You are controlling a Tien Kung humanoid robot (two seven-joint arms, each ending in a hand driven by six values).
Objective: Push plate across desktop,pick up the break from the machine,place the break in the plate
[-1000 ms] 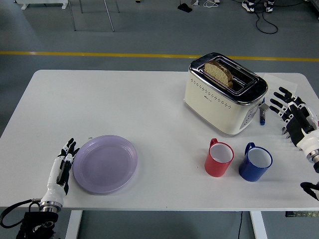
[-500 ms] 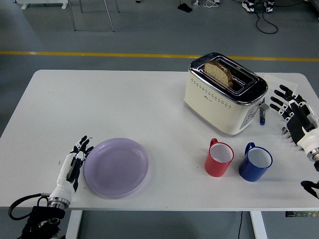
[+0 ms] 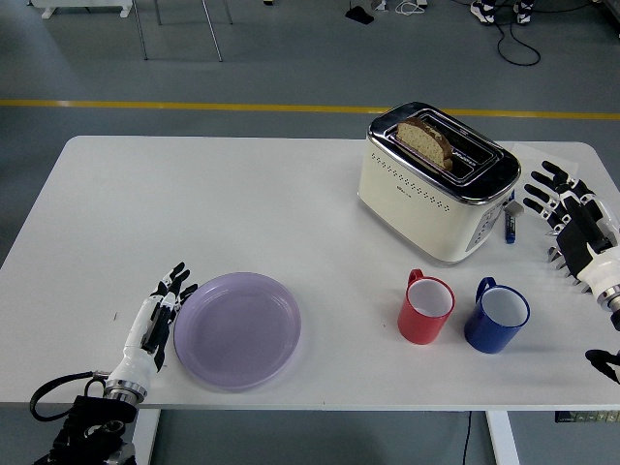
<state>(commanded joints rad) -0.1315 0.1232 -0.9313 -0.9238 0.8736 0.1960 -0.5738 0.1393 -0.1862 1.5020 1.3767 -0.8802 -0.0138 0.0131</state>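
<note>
— Two hands in view; report each.
— Left hand point(image 3: 160, 318), lower left of frame, has its fingers extended flat and pressed edge-on against the left rim of the round, glossy lilac plastic plate point(image 3: 238, 329). It grips nothing. Right hand point(image 3: 572, 225), right edge of frame, hovers with fingers spread and empty, just beside the toaster.

— Which step is in hand?
— By my judgement the first: pushing the plate across the white matte surface point(image 3: 213, 203). The plate lies lower centre-left, well apart from the machine.

— And the bread?
— One brown, coarse-crusted slice of bread point(image 3: 424, 141) stands upright in the slot of the cream, rounded metal toaster with chrome top point(image 3: 436, 184), upper right.

— What does the next move call for?
— Probably a steady sideways push toward the right, stopping short of the glossy red ceramic mug point(image 3: 426, 307) and blue ceramic mug point(image 3: 496, 316). The smooth plate should slide readily; it could rotate off the fingertips.
</note>
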